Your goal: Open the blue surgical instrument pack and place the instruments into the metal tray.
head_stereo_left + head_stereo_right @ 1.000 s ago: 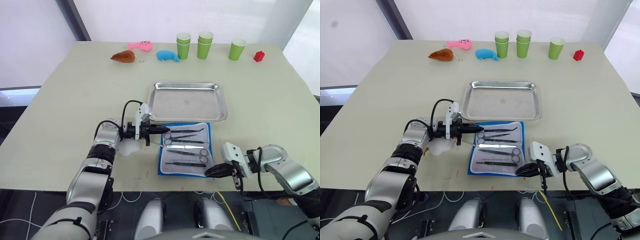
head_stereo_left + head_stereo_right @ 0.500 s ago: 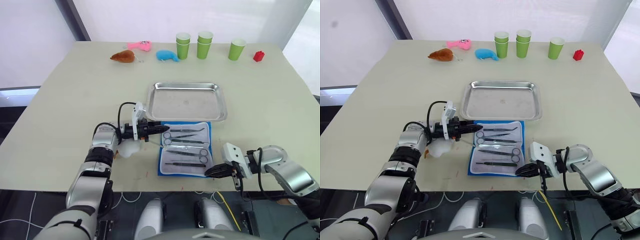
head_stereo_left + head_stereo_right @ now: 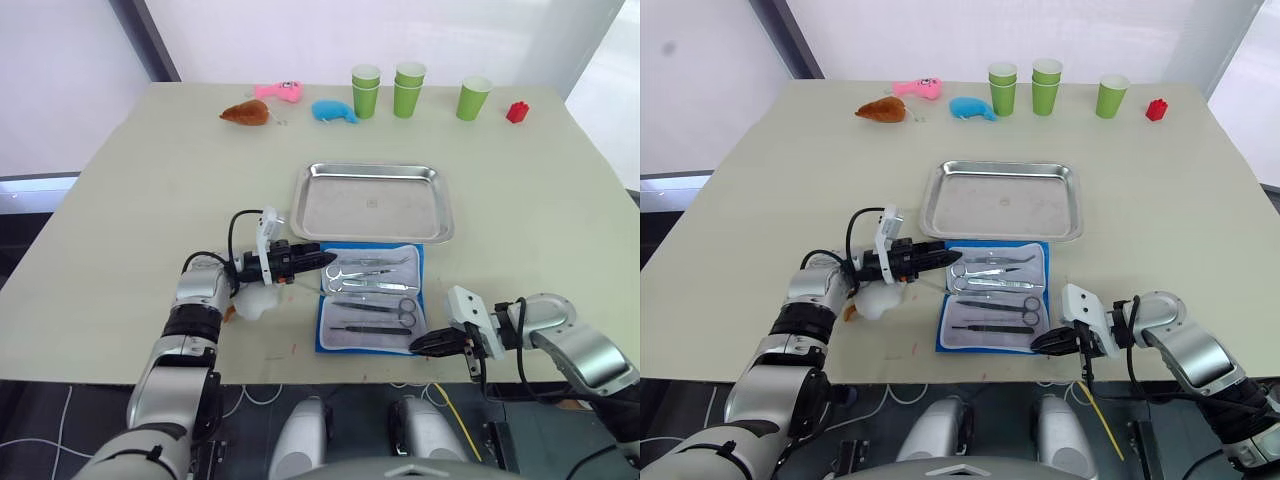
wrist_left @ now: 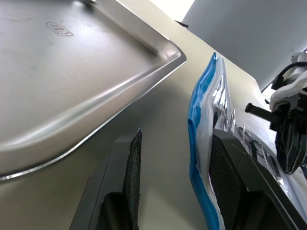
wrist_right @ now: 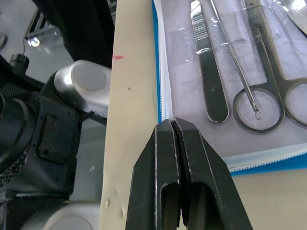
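Blue pack (image 3: 370,298) edge between parted left tool (image 3: 322,259) fingers, contact unclear; right tool (image 3: 418,345) closed at the pack's near right corner.

Head stereo pair looks down over the table (image 3: 150,200); both wrist cameras sit close, sharing the blue surgical instrument pack (image 4: 196,139).

The tray (image 3: 371,203) lies mid-table, with the open pack (image 3: 370,297) just in front of it. The instruments (image 3: 372,292) lie on the pack. Cups (image 3: 407,90) and toys (image 3: 335,112) line the far edge.
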You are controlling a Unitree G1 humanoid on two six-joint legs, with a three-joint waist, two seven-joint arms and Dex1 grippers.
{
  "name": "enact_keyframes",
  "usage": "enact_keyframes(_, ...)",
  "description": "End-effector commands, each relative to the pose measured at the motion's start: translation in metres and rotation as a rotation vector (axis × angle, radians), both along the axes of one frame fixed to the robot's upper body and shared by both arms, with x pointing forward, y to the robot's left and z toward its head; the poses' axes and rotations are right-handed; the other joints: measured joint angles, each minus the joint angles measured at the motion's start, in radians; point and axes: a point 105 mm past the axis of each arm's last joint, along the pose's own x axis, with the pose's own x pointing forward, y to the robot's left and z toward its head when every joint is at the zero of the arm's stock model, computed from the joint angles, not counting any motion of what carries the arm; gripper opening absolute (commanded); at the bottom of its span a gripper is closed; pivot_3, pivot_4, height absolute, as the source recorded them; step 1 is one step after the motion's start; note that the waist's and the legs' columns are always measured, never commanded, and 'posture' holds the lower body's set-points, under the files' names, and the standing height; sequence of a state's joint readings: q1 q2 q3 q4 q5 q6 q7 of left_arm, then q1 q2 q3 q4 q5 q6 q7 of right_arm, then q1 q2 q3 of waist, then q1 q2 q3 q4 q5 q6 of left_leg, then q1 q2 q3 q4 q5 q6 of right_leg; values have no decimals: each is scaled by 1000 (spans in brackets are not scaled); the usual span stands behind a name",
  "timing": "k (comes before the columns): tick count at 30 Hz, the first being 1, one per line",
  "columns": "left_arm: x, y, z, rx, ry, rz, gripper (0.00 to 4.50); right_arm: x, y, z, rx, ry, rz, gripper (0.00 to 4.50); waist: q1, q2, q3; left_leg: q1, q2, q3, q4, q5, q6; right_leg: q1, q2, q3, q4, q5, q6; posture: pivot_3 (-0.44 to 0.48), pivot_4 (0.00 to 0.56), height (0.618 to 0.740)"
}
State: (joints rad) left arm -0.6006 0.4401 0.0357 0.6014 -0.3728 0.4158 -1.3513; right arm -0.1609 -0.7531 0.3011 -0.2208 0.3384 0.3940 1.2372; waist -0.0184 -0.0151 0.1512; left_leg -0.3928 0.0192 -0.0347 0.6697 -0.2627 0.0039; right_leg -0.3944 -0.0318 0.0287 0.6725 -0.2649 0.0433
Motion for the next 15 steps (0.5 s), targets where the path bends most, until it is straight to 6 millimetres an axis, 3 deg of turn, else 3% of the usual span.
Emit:
enact_keyframes(1, -7, 7, 0, -19, -3, 7, 2067, -4, 2, 8, 33, -18, 10, 0, 0, 0, 0, 0, 0, 0, 0, 0, 0, 0, 0, 0, 0, 0, 0, 0, 150, 740)
enact_keyframes(9, -17, 4, 13, -32, -87, -36, 2067, 2, 3, 37, 137, -83, -38, 0, 0, 0, 1, -2, 0, -1, 0, 0, 0, -2, 0, 1, 0, 0, 0, 0, 150, 740)
enact_keyframes(10, -18, 4, 15, -32, -92, -42, 2287, 2, 2, 40, 148, -91, -44, 522, 1, 0, 1, -2, 0, -1, 0, 0, 0, -3, 0, 1, 0, 0, 0, 0, 150, 740)
enact_keyframes(12, -21, 4, 21, -38, -110, -49, 2287, 1, 2, 47, 181, -97, -59, 592, 2, 0, 1, -2, 0, -1, 0, 0, 0, -3, 0, 0, 0, 0, 0, 0, 150, 740)
enact_keyframes(13, -22, 5, 23, -37, -121, -53, 2287, 1, 2, 50, 193, -102, -66, 1146, 2, 0, 2, -2, 0, -1, 0, 0, 0, -3, 0, 0, 0, 0, 0, 0, 150, 740)
enact_keyframes(15, -23, 5, 29, -36, -154, -60, 2287, 0, 0, 59, 228, -107, -77, 1844, 2, 0, 2, -3, 0, -1, 0, 0, 0, -3, 0, 0, 0, 0, 0, 0, 150, 740)
